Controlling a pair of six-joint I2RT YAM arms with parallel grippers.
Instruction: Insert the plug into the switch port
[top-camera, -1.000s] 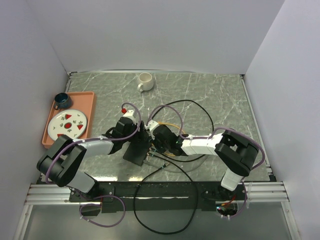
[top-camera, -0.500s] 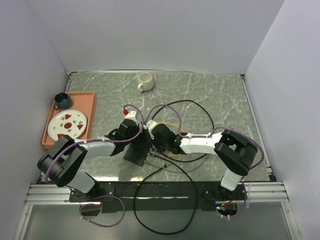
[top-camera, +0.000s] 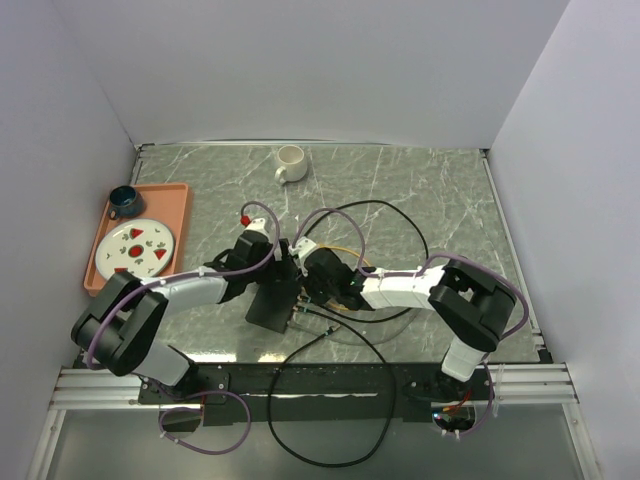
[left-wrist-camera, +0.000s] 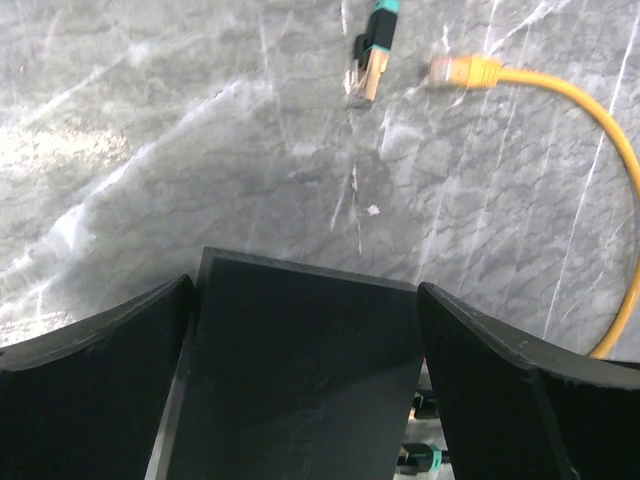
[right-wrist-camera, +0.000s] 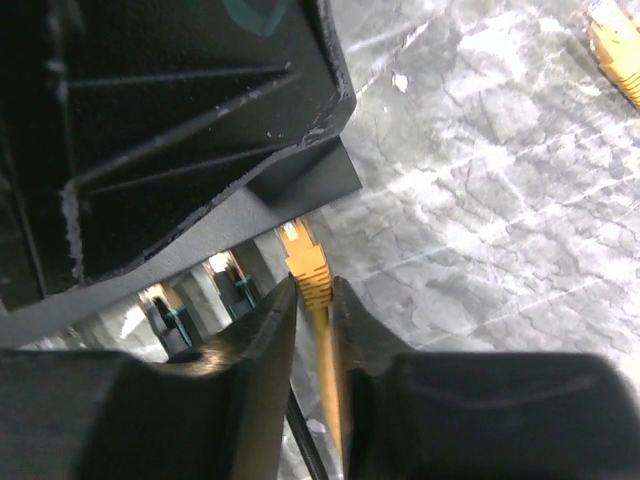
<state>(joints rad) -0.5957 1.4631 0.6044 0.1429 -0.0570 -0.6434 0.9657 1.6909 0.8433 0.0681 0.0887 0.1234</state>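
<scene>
The flat black switch box lies mid-table between both arms. My left gripper is open. Its fingers straddle the box's far end, with a slit of daylight on the right side. In the right wrist view the yellow plug sits with its tip in the switch port, in the box's narrow edge. My right gripper is narrowly open around the plug's boot, and the yellow cable runs back between the fingers.
Two teal-collared black plugs fill neighbouring ports. A loose teal plug and the cable's other yellow plug lie beyond the box. Black cables loop toward the near edge. An orange tray with a plate and a white mug stand farther off.
My left jaws have spread wider around the box. My right jaws have parted slightly from the yellow plug. Both arms stay almost in place.
</scene>
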